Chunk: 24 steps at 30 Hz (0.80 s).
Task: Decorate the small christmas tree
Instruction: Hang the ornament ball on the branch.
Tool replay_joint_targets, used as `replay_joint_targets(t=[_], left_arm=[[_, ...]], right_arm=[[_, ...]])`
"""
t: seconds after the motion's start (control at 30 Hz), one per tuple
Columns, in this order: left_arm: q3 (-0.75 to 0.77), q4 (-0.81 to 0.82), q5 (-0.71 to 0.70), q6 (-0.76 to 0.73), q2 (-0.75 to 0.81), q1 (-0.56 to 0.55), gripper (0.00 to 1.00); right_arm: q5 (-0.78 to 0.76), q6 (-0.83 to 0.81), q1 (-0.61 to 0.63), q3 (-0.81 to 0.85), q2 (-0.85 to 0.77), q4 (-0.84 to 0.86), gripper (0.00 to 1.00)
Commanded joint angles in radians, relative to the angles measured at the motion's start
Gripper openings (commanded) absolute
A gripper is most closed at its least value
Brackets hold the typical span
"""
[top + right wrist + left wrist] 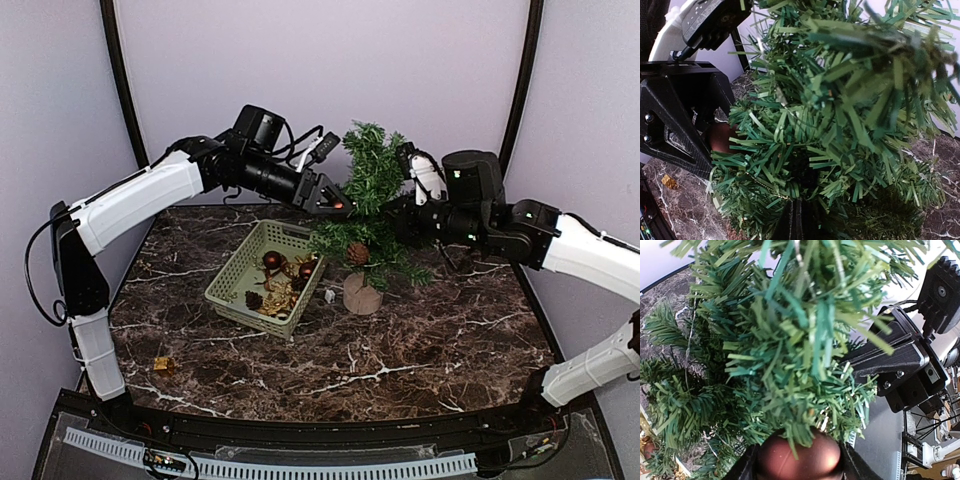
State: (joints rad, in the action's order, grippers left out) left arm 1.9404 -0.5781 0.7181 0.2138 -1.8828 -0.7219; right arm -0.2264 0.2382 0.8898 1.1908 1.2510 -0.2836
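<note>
L gripper (336,201) half-closed on dark red ball (799,459), pressed into left side of small christmas tree (368,190) | R gripper (798,222) fully closed, tips buried in branches on right side, hold on twig not clear | tree stands on counter (420,340), just right of green basket (232,285)

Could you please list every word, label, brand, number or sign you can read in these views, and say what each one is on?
No text can be read in any view.
Small white piece beside the base of the small christmas tree: too small to tell whether it carries print.
Red bauble in the left gripper: no lettering visible.
</note>
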Motion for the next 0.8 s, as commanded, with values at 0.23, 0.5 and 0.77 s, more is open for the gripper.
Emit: replay_joint_targets(t=[0.23, 0.5, 0.77], left_arm=[[-0.034, -0.002, -0.022, -0.011, 0.002, 0.008, 0.41], [-0.067, 0.089, -0.003, 0.01, 0.044, 0.007, 0.58], [-0.181, 0.159, -0.058, 0.035, 0.137, 0.021, 0.73]], right_arm=[[0.018, 0.015, 0.005, 0.018, -0.011, 0.051, 0.0], [0.09, 0.015, 0.005, 0.0, -0.077, 0.139, 0.19], [0.082, 0.014, 0.005, -0.013, -0.121, 0.141, 0.34]])
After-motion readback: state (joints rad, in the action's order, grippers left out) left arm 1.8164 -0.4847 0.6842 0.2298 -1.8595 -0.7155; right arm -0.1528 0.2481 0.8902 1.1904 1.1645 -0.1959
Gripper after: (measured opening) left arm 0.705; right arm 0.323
